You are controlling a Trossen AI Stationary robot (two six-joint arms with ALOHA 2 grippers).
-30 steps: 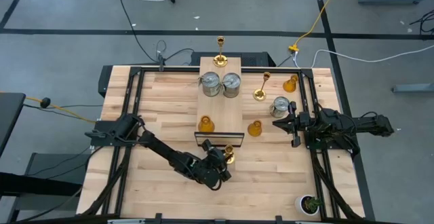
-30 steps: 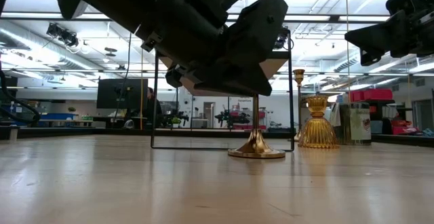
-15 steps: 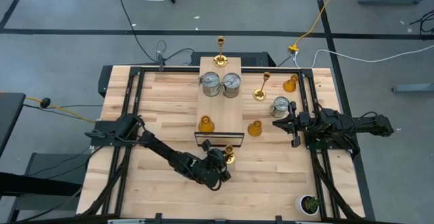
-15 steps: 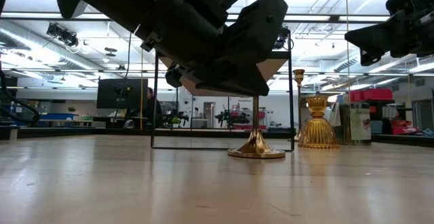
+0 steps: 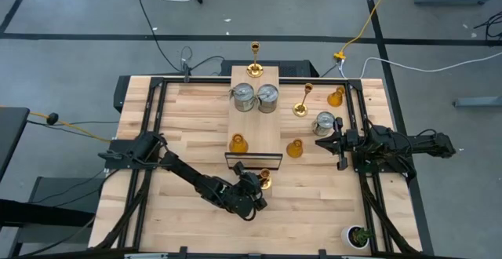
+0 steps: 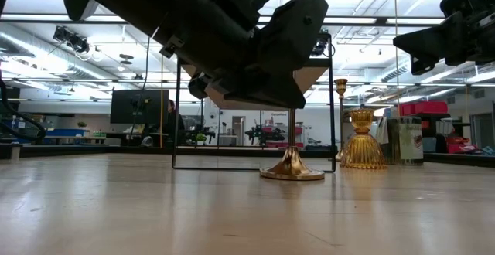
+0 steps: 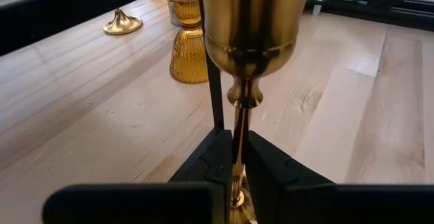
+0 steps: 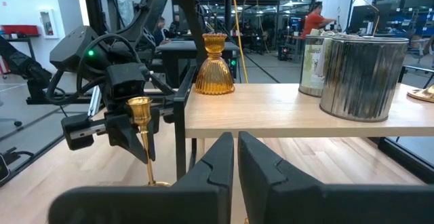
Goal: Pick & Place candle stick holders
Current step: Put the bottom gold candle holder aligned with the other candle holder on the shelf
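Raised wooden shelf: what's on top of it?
On the raised wooden shelf: two silver cans, a gold candlestick at its far end, and one amber holder near its front. Nothing there is covered.

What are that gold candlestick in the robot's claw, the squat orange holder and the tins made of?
The gold candlestick looks like polished brass or brass-plated metal: mirror-bright, with reflections. The orange holder seems to be ribbed amber glass, as light glows through it. The tins look like bare silver metal with fine vertical ridges and a dull sheen.
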